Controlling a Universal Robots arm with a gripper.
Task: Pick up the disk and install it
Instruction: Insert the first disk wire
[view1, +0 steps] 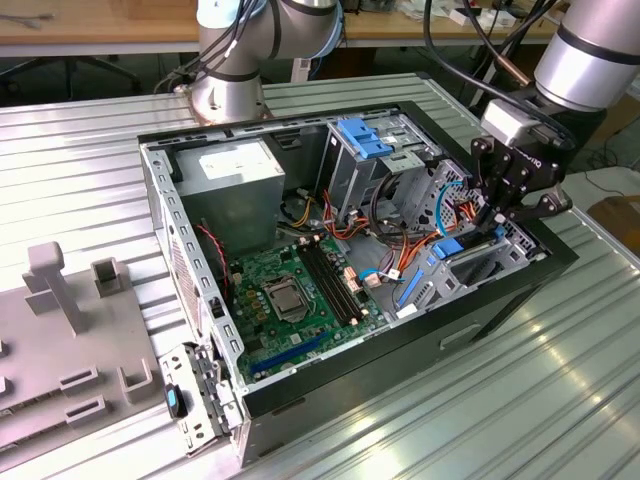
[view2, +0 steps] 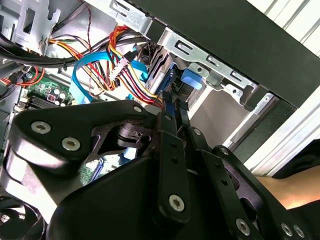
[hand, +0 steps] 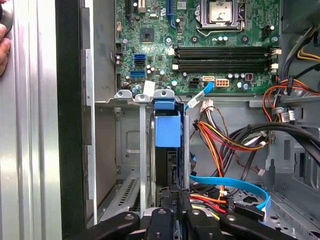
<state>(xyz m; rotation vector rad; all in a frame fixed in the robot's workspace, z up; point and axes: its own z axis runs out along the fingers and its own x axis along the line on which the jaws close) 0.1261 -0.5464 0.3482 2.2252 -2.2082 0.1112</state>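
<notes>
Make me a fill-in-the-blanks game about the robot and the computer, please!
1. The end effector hangs over the open computer ____.
2. The disk has bright ____ plastic on it.
3. The disk stands on its edge in a metal bay next to the ____ motherboard.
4. The grey power supply box has a ____ label on top.

Missing words: case; blue; green; white

exterior view high, angled down on open computer case (view1: 500, 300), both wrist views close inside it
</notes>
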